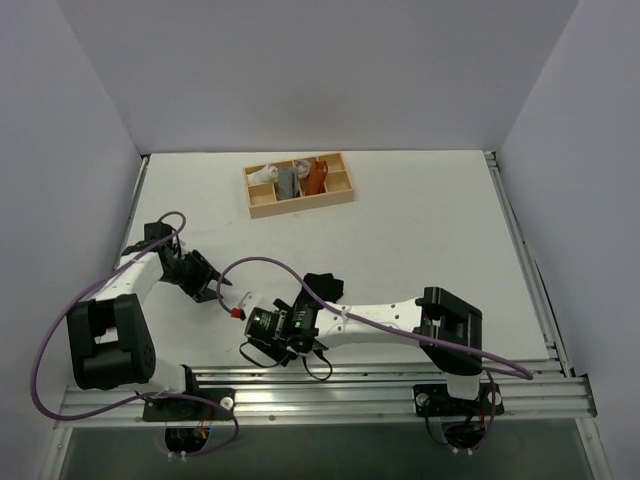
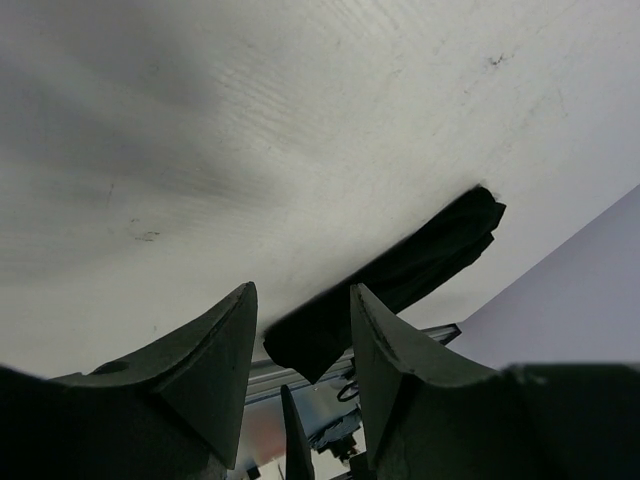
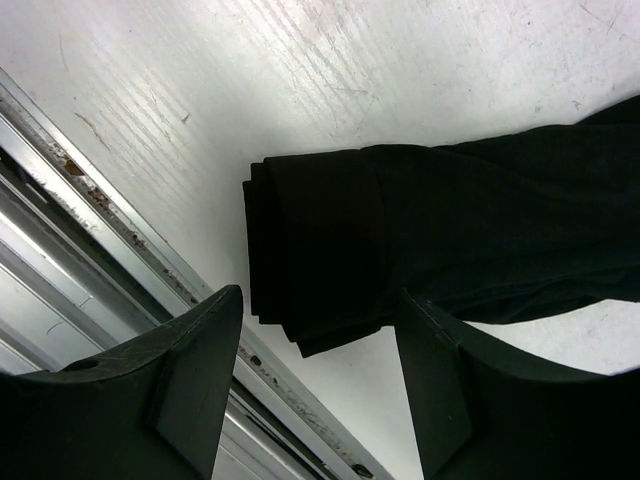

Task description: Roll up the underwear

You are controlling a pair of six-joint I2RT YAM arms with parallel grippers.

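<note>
The underwear (image 1: 323,287) is a black cloth lying near the table's front edge, and most of it is hidden under my right arm in the top view. It looks like a long folded strip (image 2: 425,262) in the left wrist view. The right wrist view shows its layered end (image 3: 330,240) lying flat close to the rail. My left gripper (image 1: 222,288) (image 2: 302,290) stands open just left of the cloth, holding nothing. Over the folded end my right gripper (image 1: 290,347) (image 3: 320,295) is open, with nothing between its fingers.
A small wooden tray (image 1: 300,208) stands at the back centre and holds white, grey and orange-brown cloth rolls. The metal rail (image 1: 350,385) (image 3: 120,220) runs along the table's near edge, close to the cloth. White walls enclose the table on three sides.
</note>
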